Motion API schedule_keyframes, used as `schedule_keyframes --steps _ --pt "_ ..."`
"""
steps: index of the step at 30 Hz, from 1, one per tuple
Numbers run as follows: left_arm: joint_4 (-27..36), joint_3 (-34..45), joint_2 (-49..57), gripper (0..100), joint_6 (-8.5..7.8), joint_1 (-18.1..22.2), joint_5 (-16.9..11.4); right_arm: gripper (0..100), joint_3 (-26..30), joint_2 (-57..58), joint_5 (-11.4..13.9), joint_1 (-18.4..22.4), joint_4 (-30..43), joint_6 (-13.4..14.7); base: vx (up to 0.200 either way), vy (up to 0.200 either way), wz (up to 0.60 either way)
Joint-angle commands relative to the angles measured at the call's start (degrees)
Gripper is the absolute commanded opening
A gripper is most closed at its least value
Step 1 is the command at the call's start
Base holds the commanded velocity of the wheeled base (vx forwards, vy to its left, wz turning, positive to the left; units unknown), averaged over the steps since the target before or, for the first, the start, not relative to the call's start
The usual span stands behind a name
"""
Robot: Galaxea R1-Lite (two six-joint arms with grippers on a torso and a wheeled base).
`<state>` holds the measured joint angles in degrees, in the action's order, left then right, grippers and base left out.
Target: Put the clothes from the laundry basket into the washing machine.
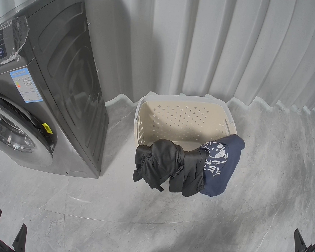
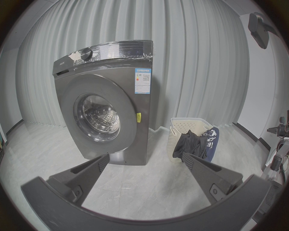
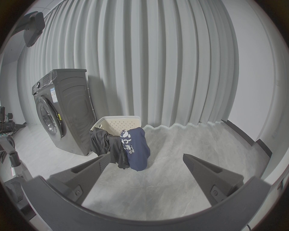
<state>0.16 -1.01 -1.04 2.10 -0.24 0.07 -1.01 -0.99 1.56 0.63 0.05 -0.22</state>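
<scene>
A cream laundry basket (image 1: 184,119) stands on the floor in front of a curtain. Over its near rim hang a black garment (image 1: 165,164) and a navy printed garment (image 1: 220,164). The grey washing machine (image 1: 43,89) stands to the basket's left with its round door (image 2: 97,115) closed. My left gripper (image 1: 7,227) is low at the near left, open and empty. At the near right my right gripper (image 1: 309,234) is open and empty too. Both are well short of the basket (image 2: 186,132) (image 3: 119,124) and the black garment (image 2: 189,146) (image 3: 105,144).
A pleated white curtain (image 1: 205,42) runs behind the basket and machine. Bare grey marbled floor (image 1: 152,216) lies between my grippers and the basket. A dark baseboard shows far to one side.
</scene>
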Motion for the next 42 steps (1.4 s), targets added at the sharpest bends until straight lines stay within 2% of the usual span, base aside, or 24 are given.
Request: schedule_keyframes --steps 1,10,22,28,37,42 --pt "0.02 0.84 0.60 100 0.01 -0.02 0.01 100 0.92 0.20 0.02 -0.02 -0.05 -0.04 0.000 -0.200 0.00" --pt "0.02 0.84 0.60 100 0.01 -0.02 0.10 100 0.92 0.20 0.02 -0.02 -0.05 -0.04 0.000 -0.200 0.00" --pt "0.02 0.84 0.60 100 0.01 -0.02 0.19 100 0.92 0.20 0.02 -0.02 -0.05 -0.04 0.000 0.000 0.00" --pt "0.02 0.84 0.60 100 0.01 -0.02 0.19 100 0.92 0.20 0.02 -0.02 -0.05 -0.04 0.200 0.000 0.00" --pt "0.02 0.84 0.60 100 0.01 -0.02 0.19 100 0.92 0.20 0.02 -0.02 -0.05 -0.04 0.000 0.000 0.00" --pt "0.02 0.84 0.60 100 0.01 -0.02 0.19 100 0.92 0.20 0.02 -0.02 -0.05 -0.04 0.200 0.000 0.00"
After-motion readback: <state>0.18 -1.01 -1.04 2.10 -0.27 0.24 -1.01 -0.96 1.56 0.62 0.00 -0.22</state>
